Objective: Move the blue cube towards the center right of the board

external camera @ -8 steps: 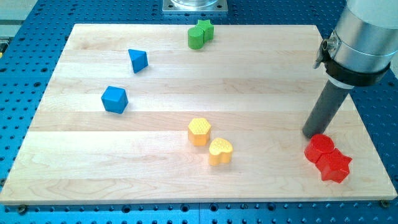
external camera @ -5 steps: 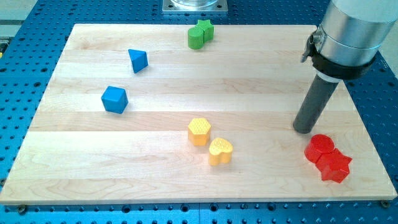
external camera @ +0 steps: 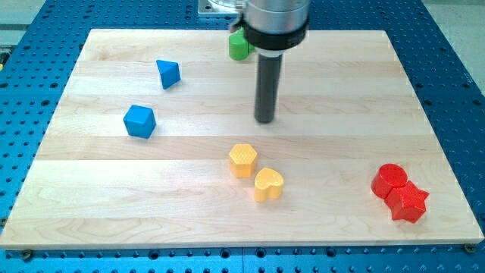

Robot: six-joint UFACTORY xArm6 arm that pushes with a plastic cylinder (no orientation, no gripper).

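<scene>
The blue cube (external camera: 139, 121) sits on the wooden board (external camera: 341, 91) at the view's left, about mid-height. My tip (external camera: 264, 120) rests on the board near the centre, well to the right of the blue cube and apart from it. It stands just above the yellow blocks. The rod rises from the tip toward the view's top and partly hides the green blocks.
A blue triangular block (external camera: 168, 73) lies above the cube. Two yellow blocks, a hexagon (external camera: 243, 161) and a heart (external camera: 268, 184), lie below the tip. A green block (external camera: 239, 46) is at the top. A red cylinder (external camera: 390, 180) and red star (external camera: 409, 202) sit at the lower right.
My tip has slid from the right side, near the red blocks, leftward and up to the board's centre. No block has moved.
</scene>
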